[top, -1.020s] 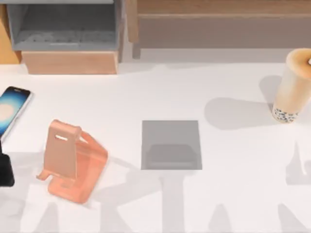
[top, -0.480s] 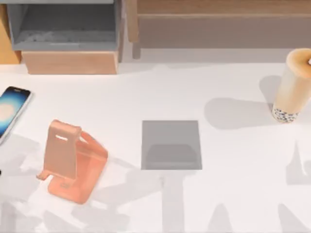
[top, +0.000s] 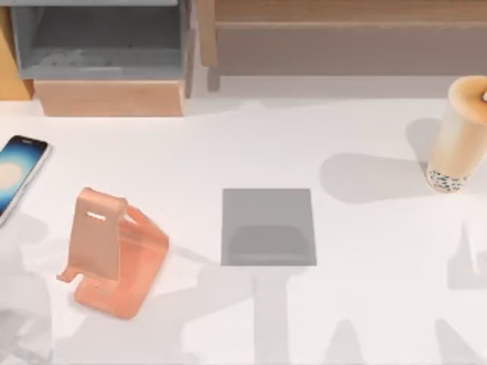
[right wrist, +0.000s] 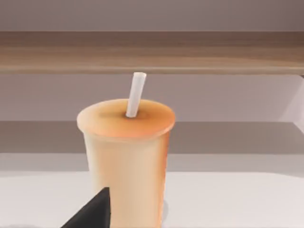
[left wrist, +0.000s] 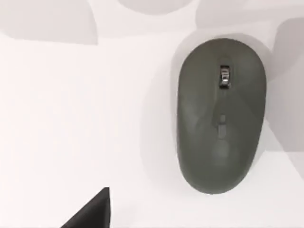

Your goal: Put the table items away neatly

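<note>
A dark olive-grey oval mouse lies on the white table, straight below the left wrist camera, and a dark corner of my left gripper sits beside it without touching. A smartphone with a glowing blue screen lies flat at the table's left edge. At the far right stands a tall tan cup with a speckled base. The right wrist view has that cup close ahead, upright with a white straw, and a dark corner of my right gripper low in front of it.
A salmon-pink phone stand stands left of centre, with a flat grey square pad in the middle. An open grey box on a wooden base sits at the back left. A long wooden shelf runs along the back.
The dark tip of my left gripper at the top view's left edge has slid out of that view, and the shadows at the lower left have shifted. The objects have not moved.
</note>
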